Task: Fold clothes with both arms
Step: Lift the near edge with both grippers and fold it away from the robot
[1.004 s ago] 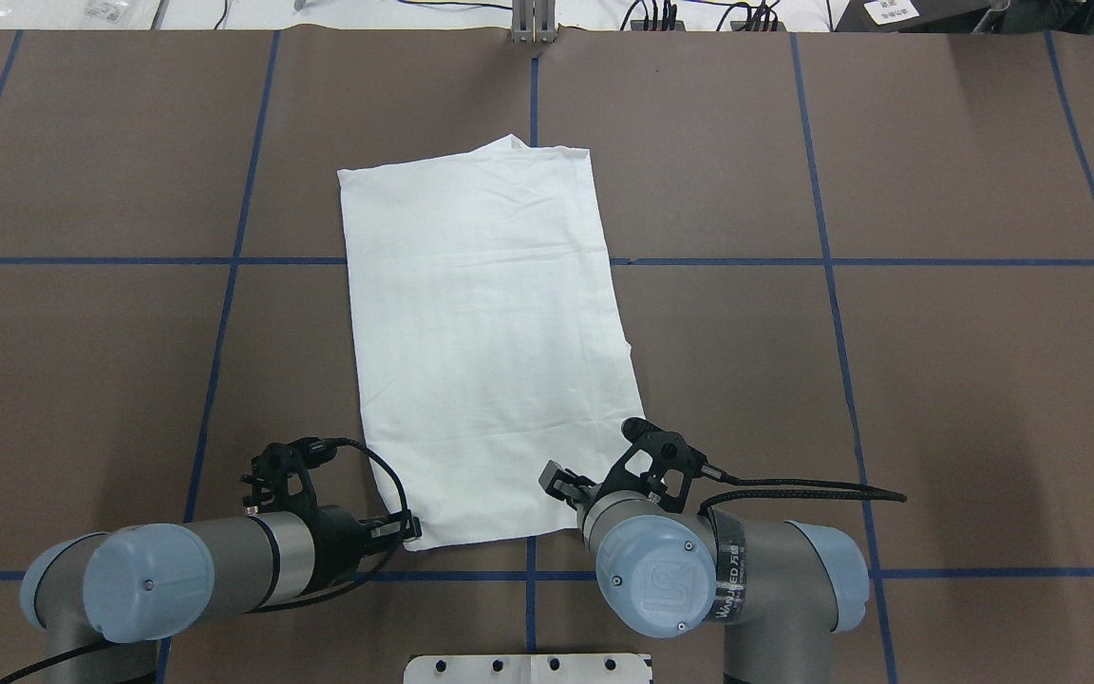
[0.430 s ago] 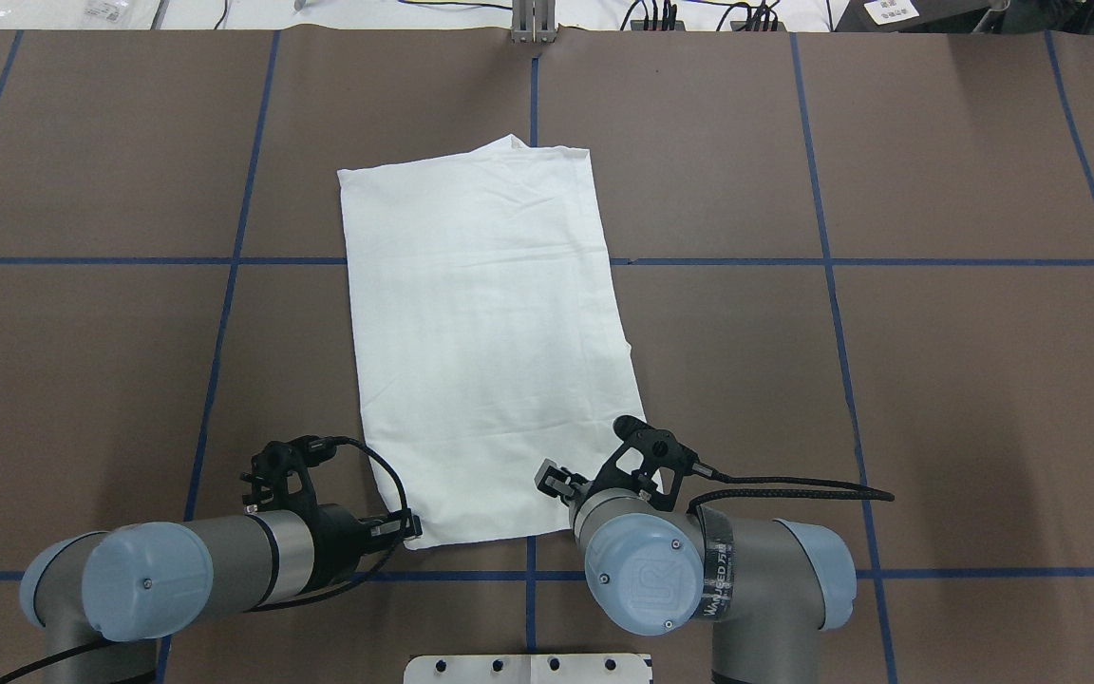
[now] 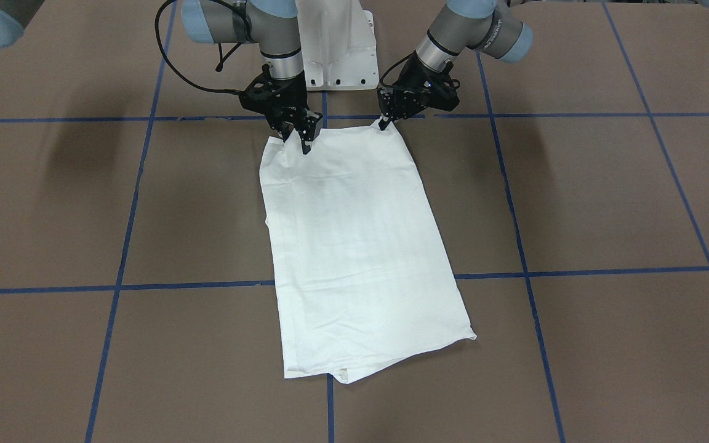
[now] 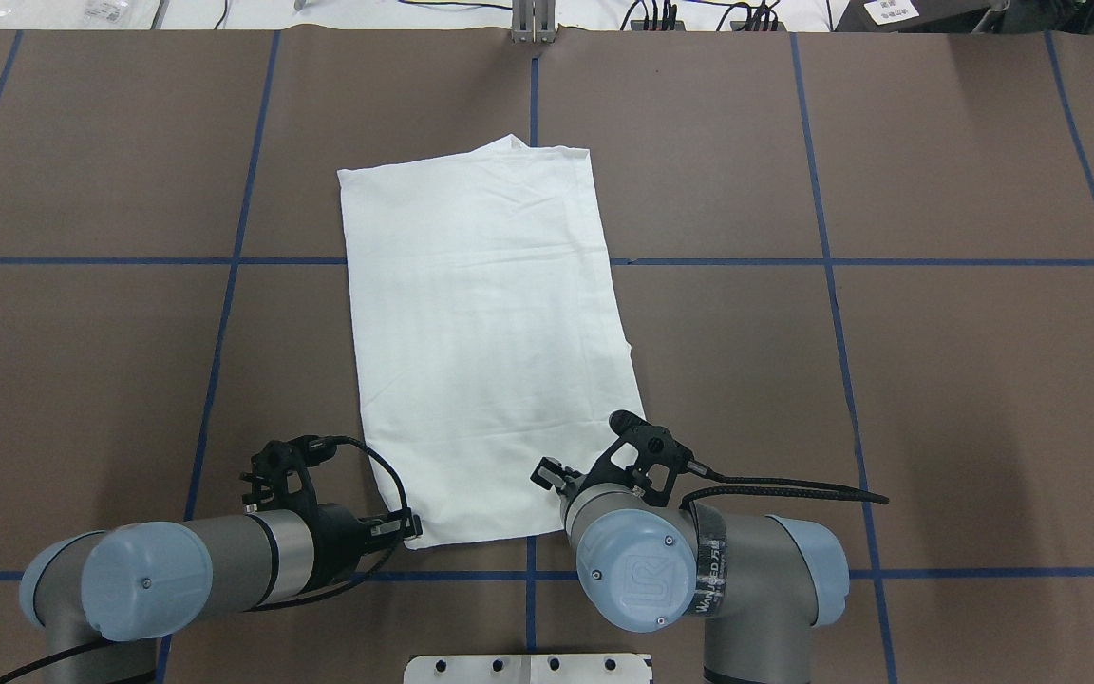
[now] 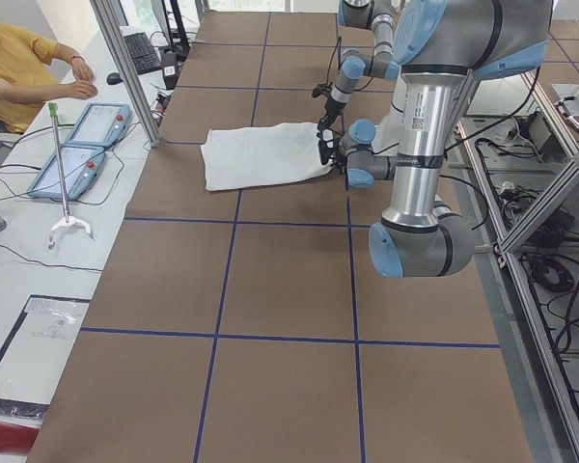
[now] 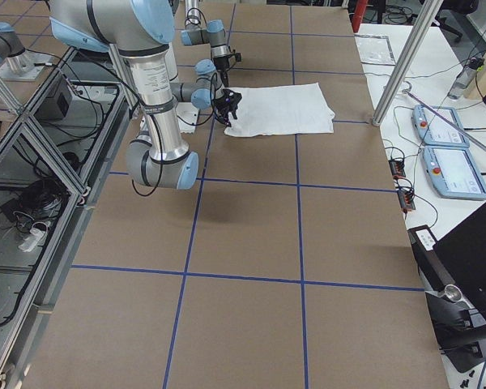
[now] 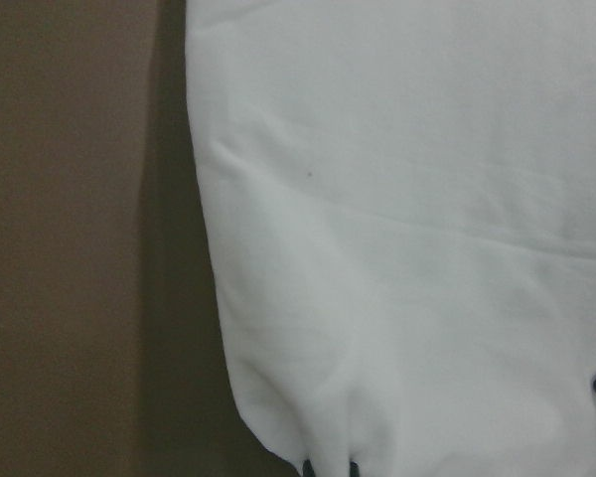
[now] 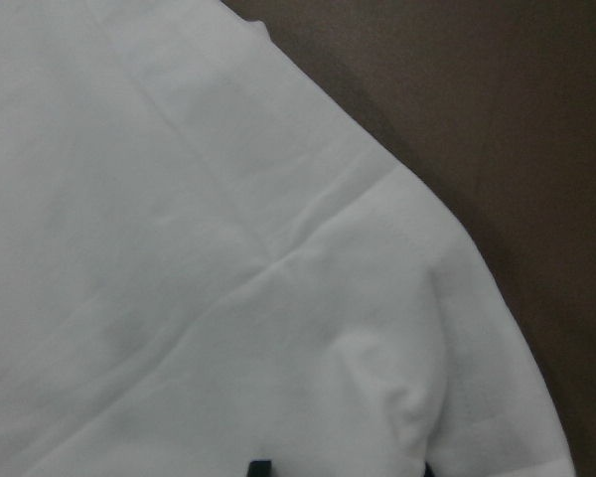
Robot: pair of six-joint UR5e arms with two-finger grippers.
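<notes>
The white shirt (image 3: pixel 360 246) lies folded into a long rectangle on the brown table, also in the overhead view (image 4: pixel 480 332). Its text, collar and label are hidden. My left gripper (image 3: pixel 384 125) is shut on the shirt's near corner on my left, also seen from overhead (image 4: pixel 411 534). The left wrist view shows cloth (image 7: pixel 397 248) gathered at the closed fingertips (image 7: pixel 330 467). My right gripper (image 3: pixel 298 140) stands on the other near corner with its fingers apart. In the right wrist view (image 8: pixel 343 469) a small hump of cloth (image 8: pixel 407 397) rises between them.
The white pedestal base (image 3: pixel 336 55) stands just behind both grippers. Blue tape lines cross the table. An operator (image 5: pixel 19 68) sits by teach pendants (image 5: pixel 77 145) beyond the far edge. A metal post (image 5: pixel 125 68) stands near the shirt's far end.
My right arm has shifted a little to the left and forward over the shirt's near corner. My left arm and the shirt have stayed in place.
</notes>
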